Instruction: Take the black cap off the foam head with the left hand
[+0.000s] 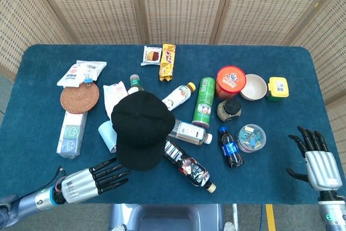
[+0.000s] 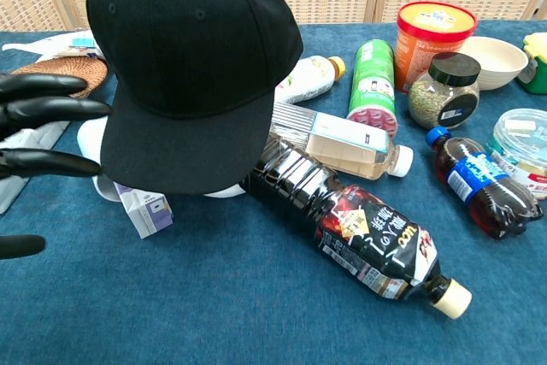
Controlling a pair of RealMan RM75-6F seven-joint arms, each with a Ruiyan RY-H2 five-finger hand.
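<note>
The blue table is lying under both hands. The black cap is sitting just beyond the left hand's fingertips, its brim nearest them and not touching, hiding the head beneath. That hand is reaching with fingers spread, holding nothing. The dark bottle is lying past the cap. The right hand is hovering far off, fingers splayed and empty.

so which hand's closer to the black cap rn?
Left. The left hand sits just off the black cap brim, fingers spread toward it. The right hand is far across the table.
</note>
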